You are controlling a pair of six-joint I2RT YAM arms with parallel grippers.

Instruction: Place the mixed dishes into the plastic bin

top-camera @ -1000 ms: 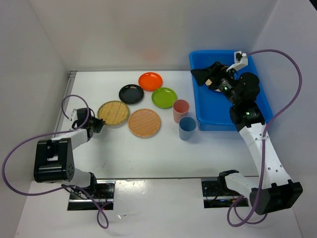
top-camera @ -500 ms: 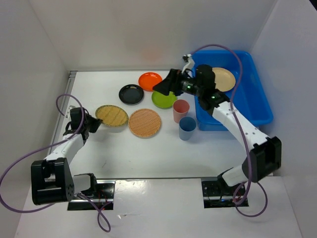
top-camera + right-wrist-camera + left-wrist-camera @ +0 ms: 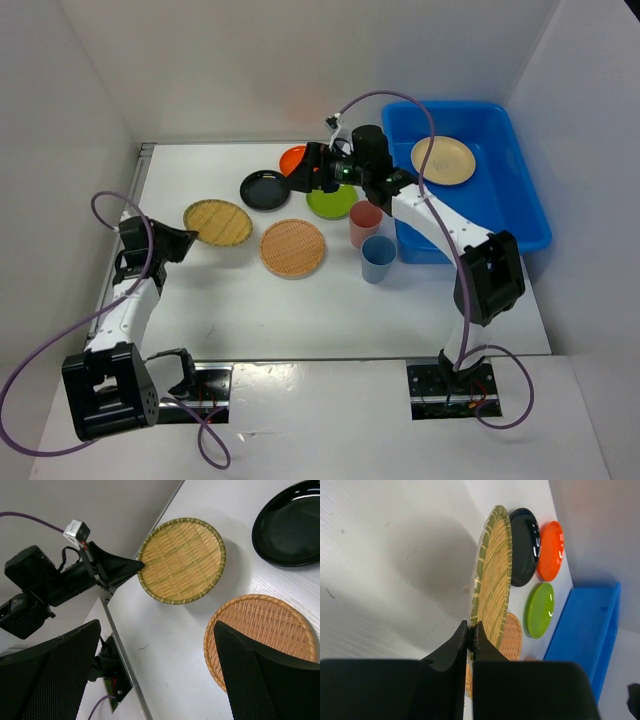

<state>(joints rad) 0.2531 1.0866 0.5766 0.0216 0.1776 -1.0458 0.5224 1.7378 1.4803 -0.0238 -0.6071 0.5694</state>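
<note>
Right now my left gripper (image 3: 471, 630) is clenched on the rim of the green-edged bamboo tray (image 3: 217, 222), its 2 fingers pinched tight with the woven edge between them. Reading the top view as a clock with 12 at the far wall, that tray is held in the air over the table's 9 o'clock, and I grip it from its 8 o'clock side. It is tipped, not lying flat.

My right gripper (image 3: 305, 172) hangs released, its 2 fingers (image 3: 60, 680) spread wide and holding nothing. It hovers over the near edge of the orange plate (image 3: 293, 156), which it partly hides. The black plate (image 3: 264, 189) lies just beside, at the orange plate's 8 o'clock, and the lime green plate (image 3: 332, 201) at its 5 o'clock. The browner bamboo tray (image 3: 292, 247) rests at 6 o'clock from the black plate, near the green-edged one but apart from it.

The salmon-pink cup (image 3: 364, 222) stands upright just beside the lime green plate, at its 4 o'clock, with the blue cup (image 3: 379, 258) upright at the pink one's 5 o'clock. Both stand close to the near left wall of the blue plastic bin (image 3: 500, 205), which fills the table's 2 o'clock corner. The tan plate (image 3: 443, 160) lies flat inside it, toward the far end.
</note>
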